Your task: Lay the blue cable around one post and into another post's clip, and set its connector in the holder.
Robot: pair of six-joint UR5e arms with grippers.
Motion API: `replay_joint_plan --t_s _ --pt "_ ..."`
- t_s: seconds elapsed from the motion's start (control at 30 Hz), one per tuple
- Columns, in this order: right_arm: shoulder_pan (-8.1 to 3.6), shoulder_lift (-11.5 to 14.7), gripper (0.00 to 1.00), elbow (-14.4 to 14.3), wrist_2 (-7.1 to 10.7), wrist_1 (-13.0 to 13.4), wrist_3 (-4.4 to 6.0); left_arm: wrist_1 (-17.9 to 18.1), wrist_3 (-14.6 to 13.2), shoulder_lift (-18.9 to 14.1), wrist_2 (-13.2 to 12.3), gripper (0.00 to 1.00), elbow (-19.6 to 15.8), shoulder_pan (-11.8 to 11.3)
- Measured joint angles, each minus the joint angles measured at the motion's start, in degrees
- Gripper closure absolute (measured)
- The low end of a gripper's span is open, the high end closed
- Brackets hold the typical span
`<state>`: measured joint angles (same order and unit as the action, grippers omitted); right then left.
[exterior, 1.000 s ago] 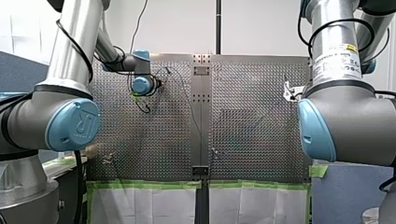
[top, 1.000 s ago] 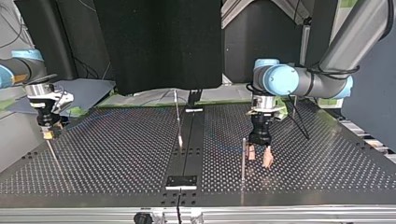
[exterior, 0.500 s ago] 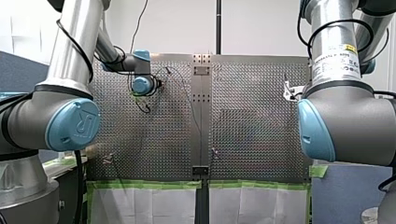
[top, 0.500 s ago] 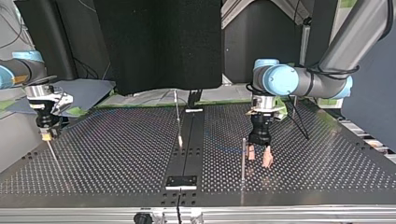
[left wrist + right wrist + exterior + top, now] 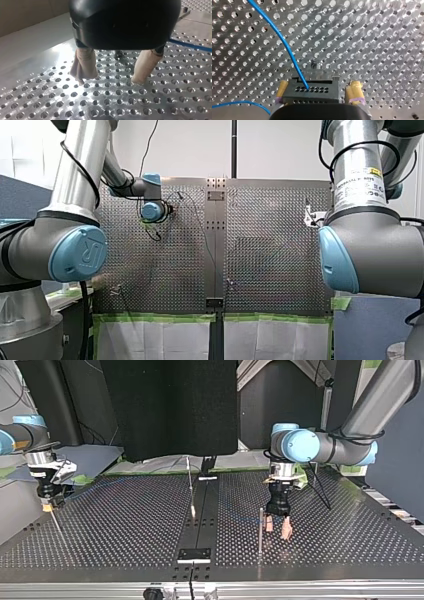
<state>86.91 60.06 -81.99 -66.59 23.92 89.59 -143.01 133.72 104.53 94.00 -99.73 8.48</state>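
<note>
While the thin blue cable (image 5: 287, 47) looks floppy and almost weightless, its dark block-shaped connector (image 5: 312, 96) is the one stiff bit. That's the sensible place to grab it, since pinching the bare wire would probably let it slip or kink.

The connector sits near the worktop's (image 5: 125, 530) edge at the top view's left, between the yellow pads (image 5: 355, 91) of the right arm's tool (image 5: 319, 83). It seems to be resting against a small grey metal holder (image 5: 315, 73). One pad touches it and the other shows a sliver of gap, so that tool reads as let go rather than clamped.

The left arm's tool (image 5: 108, 81) hangs just above the worktop beside a thin metal post (image 5: 260, 530). Its beige pads (image 5: 85, 65) are spread with nothing between them, and the cable runs close by.
</note>
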Motion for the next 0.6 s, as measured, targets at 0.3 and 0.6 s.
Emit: replay_joint_plan --t_s 0.3,0.6 --pt "-0.04 0.03 0.0 0.02 -0.06 0.25 0.63 -0.06 0.22 0.0 0.07 0.0 0.02 -0.02" --pt "0.06 0.02 0.0 -0.01 -0.1 0.56 0.68 -1.44 1.3 -0.05 2.64 0.0 0.05 -0.26"
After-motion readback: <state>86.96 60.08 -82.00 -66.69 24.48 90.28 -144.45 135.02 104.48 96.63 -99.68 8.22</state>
